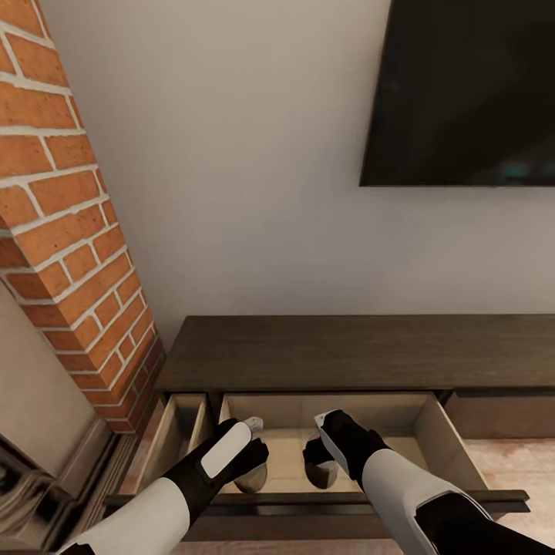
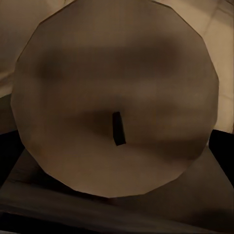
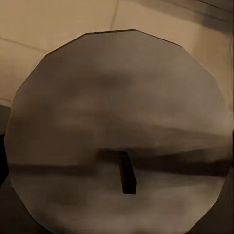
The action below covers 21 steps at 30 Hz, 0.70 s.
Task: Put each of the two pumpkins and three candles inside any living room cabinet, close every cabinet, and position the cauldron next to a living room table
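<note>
Dark brown wood-grain runs across the cabinet (image 1: 331,351), and its wide drawer (image 1: 443,432) is pulled out toward me, pale beige inside. I have both arms reaching down over it at six o'clock in the head view. The left gripper (image 1: 250,455) carries a grey-olive candle (image 1: 252,476) just above the drawer floor, and the right gripper (image 1: 322,451) carries a second candle (image 1: 319,472) right beside it, at about three o'clock from the first. Each wrist camera looks straight down on a round candle top with its short dark wick, the left candle (image 2: 117,97) and the right one (image 3: 122,126), so I judge both sets of fingers closed on their candles, held upright so they will stand when let go. Whether either base is touching the drawer floor I cannot tell.

A narrower drawer (image 1: 179,432) stands open at seven o'clock. Red brick wall (image 1: 69,231) rises at ten o'clock, a plain pale wall behind, and a dark screen (image 1: 462,92) hangs at two o'clock.
</note>
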Tool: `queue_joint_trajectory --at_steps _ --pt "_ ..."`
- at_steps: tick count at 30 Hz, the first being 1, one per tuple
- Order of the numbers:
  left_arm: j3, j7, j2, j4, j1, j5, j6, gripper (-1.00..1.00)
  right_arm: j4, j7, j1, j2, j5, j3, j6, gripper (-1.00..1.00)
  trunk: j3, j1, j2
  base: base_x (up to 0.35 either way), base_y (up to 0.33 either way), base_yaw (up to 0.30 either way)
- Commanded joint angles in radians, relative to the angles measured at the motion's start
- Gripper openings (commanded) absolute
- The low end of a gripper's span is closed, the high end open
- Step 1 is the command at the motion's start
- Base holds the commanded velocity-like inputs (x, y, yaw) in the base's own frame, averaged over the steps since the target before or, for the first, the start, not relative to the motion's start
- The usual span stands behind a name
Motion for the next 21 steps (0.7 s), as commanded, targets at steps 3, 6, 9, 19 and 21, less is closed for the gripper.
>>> queue_joint_trajectory --at_steps 3,6,9,19,21 --pt "0.001 0.002 0.002 -0.003 0.000 -0.001 0.000 -1.00 -0.001 -0.039 0.000 0.000 -0.005 -0.001 -0.002 -1.00 -0.009 0.012 -0.021 0.000 0.000 0.000" --pt "0.010 0.003 0.008 -0.011 0.000 -0.001 0.002 -1.00 -0.002 -0.052 -0.001 0.000 -0.005 -0.002 -0.003 -1.00 -0.009 0.012 -0.021 0.000 0.000 0.000" --pt "0.033 0.001 0.010 -0.027 0.000 -0.001 0.005 -1.00 -0.004 -0.054 -0.001 0.000 -0.004 -0.002 -0.002 -1.00 -0.009 0.012 -0.021 0.000 0.000 0.000" --pt "0.044 -0.002 0.016 -0.068 0.000 -0.001 0.007 -1.00 -0.001 -0.051 -0.001 0.000 -0.005 -0.002 0.000 -1.00 -0.009 0.012 -0.021 0.175 -0.036 0.000" --pt "0.042 -0.003 0.017 -0.065 0.000 0.001 0.005 -1.00 0.003 -0.051 0.000 0.000 -0.005 -0.002 0.000 -1.00 -0.009 0.012 -0.021 0.024 -0.010 0.000"
